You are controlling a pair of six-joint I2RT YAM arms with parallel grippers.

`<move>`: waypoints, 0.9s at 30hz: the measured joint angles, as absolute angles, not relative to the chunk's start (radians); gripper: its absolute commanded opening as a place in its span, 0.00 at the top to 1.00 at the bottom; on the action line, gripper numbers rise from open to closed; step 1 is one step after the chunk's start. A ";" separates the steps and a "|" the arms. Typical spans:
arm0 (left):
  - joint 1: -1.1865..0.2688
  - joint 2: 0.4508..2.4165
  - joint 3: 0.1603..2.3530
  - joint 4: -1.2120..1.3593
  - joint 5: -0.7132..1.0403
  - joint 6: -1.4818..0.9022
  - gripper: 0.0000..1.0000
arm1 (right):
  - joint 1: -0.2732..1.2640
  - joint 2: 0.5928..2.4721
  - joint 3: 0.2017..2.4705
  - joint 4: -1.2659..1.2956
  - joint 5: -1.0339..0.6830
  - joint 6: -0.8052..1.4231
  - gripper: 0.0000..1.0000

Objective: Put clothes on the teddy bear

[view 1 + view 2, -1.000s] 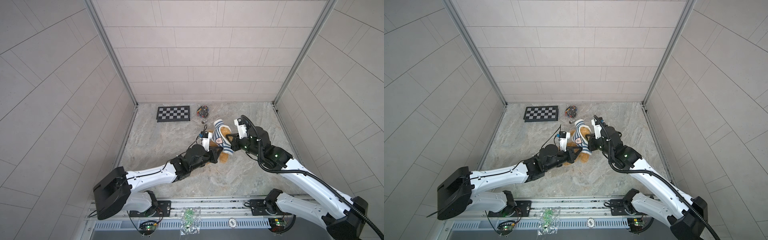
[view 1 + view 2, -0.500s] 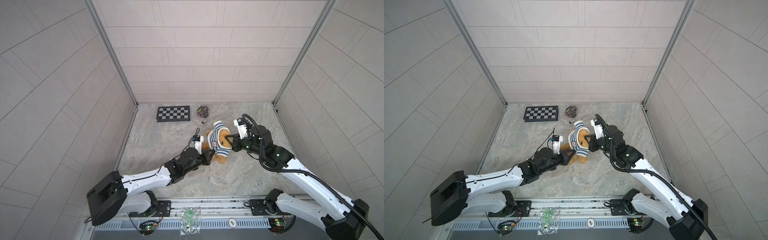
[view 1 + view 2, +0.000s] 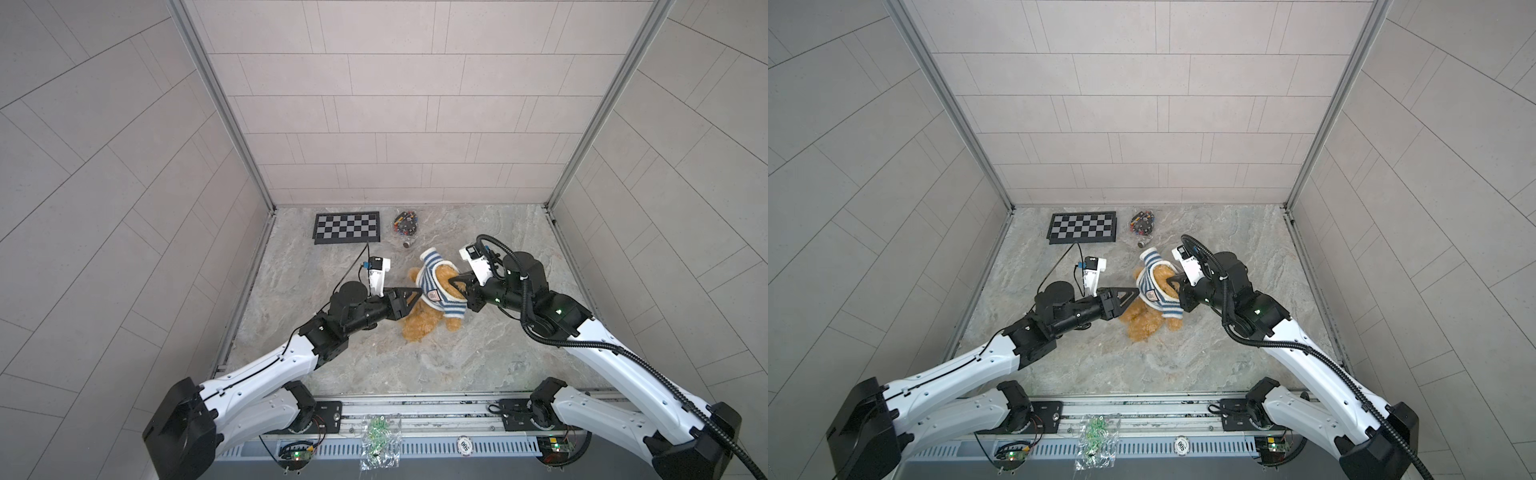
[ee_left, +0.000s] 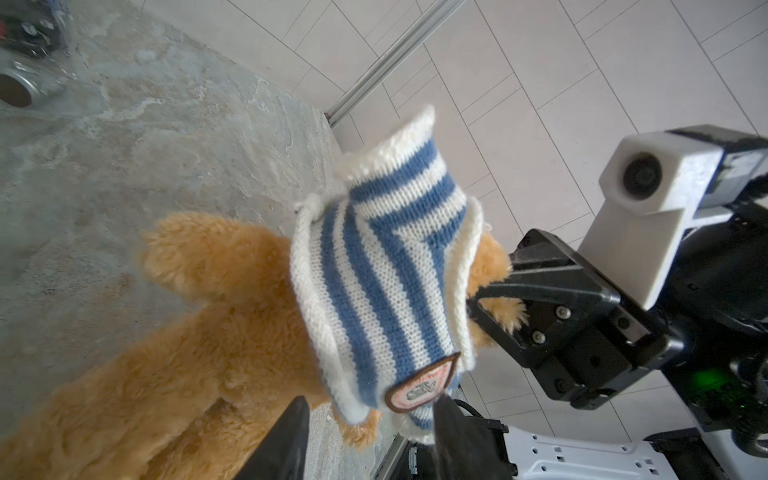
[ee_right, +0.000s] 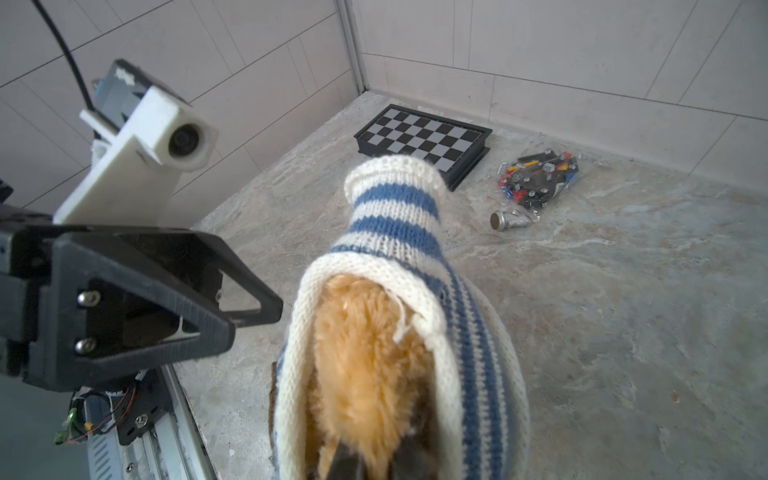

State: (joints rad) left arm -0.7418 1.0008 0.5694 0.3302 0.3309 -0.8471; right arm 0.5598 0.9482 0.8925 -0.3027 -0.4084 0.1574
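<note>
Right fingers [image 5: 347, 465] pinch teddy bear [image 3: 419, 324] (chessboard [image 3: 347, 227] beyond)

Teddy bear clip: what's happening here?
The teddy bear lies on the table with the striped shirt pulled over its upper body; its legs and one arm are bare. The right gripper is shut on the bear's fur inside the shirt's opening. The left gripper is open just beside the shirt, holding nothing. Dressing is unfinished.
</note>
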 measured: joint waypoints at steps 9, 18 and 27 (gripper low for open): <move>-0.674 1.056 0.584 0.343 0.447 -0.847 0.54 | 0.560 0.906 0.892 -0.282 -0.476 0.051 1.00; -0.674 1.174 0.580 0.570 0.533 -0.941 0.86 | 0.560 0.906 0.892 -0.299 -0.486 -0.025 1.00; -0.616 1.213 0.537 0.667 0.531 -1.020 1.00 | 0.560 0.907 0.892 -0.333 -0.491 -0.080 1.00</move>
